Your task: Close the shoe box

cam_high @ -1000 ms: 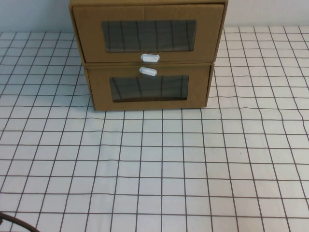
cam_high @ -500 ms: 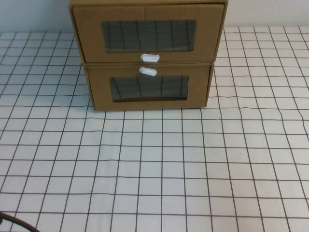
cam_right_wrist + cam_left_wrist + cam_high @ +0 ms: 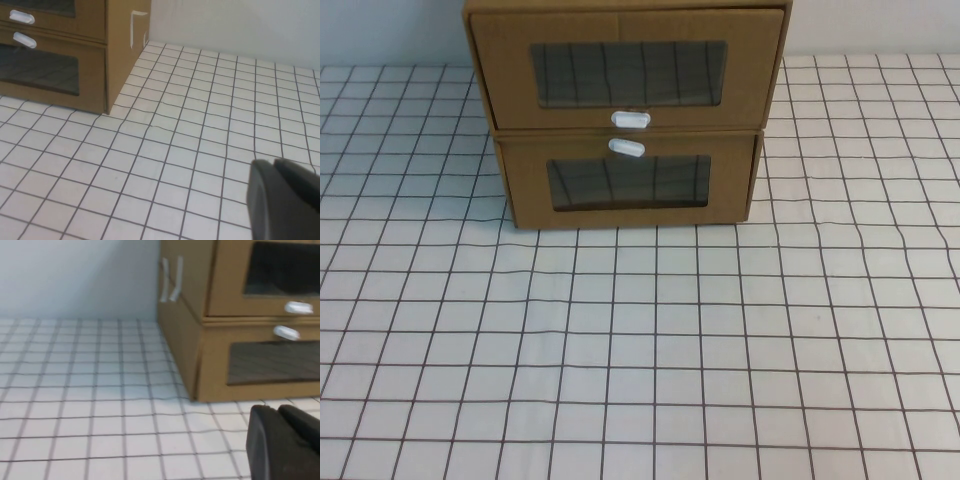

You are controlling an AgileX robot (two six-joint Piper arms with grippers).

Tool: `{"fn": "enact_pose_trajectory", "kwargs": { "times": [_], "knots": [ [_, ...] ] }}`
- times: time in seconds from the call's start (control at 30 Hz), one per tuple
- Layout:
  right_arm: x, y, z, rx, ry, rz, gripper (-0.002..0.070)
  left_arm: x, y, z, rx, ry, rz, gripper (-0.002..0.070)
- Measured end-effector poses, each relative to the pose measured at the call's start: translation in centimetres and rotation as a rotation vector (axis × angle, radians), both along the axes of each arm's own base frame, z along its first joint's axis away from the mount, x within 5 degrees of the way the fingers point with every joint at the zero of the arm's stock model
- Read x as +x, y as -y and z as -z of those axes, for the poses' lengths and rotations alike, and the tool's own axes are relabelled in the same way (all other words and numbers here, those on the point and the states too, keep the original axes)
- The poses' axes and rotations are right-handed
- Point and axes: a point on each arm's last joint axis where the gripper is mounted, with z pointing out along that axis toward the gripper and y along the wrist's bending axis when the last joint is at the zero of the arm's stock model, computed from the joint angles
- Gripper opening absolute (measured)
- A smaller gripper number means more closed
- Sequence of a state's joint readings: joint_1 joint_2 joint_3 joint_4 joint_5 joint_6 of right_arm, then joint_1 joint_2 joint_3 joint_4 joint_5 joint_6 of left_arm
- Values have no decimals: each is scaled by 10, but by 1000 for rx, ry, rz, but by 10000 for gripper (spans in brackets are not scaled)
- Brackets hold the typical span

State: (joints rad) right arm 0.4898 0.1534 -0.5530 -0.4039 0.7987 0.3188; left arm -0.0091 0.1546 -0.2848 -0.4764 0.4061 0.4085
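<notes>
High view: two brown cardboard drawer boxes stacked at the far edge of the worktop (image 3: 620,350), which has a white grid-pattern cover. Top one is the shoe box (image 3: 626,68): clear window in front, white pull tab (image 3: 630,119) just below the window. Its front is about flush with the lower box's front. Lower box (image 3: 628,182) has its own tab (image 3: 626,148) above its window; the two tabs sit close, one over the other. No arm visible in this view.

Left wrist view: left tool (image 3: 285,442) shows as a dark blurred shape at the frame edge, above the worktop, near the stack's front left corner, not touching it. Can't tell if it's released or clenched.

Right wrist view: right tool (image 3: 284,197) also only a dark shape at the frame edge, over bare grid cloth, well apart from the stack's right side. State can't be told either.

Pale wall (image 3: 235,25) behind the stack.
</notes>
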Motion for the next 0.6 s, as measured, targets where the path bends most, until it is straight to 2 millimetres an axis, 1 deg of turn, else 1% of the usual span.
{"fn": "enact_pose_trajectory", "kwargs": {
  "times": [0.13,0.23,0.33,0.43,0.57,0.6],
  "knots": [
    [0,0,0,0,0,0,-13,-2,-8,27,-27,76,-91,-5],
    [0,0,0,0,0,0,-14,-3,-13,49,-74,79,-150,-5],
    [0,0,0,0,0,0,-13,-1,-16,69,-136,20,-194,-5],
    [0,0,0,0,0,0,-13,0,-17,83,-166,-44,-211,-5],
    [0,0,0,0,0,0,-14,-3,-17,96,-97,-174,-217,-5],
    [0,0,0,0,0,0,-14,-3,-17,97,-80,-179,-215,-5]
  ]
}}
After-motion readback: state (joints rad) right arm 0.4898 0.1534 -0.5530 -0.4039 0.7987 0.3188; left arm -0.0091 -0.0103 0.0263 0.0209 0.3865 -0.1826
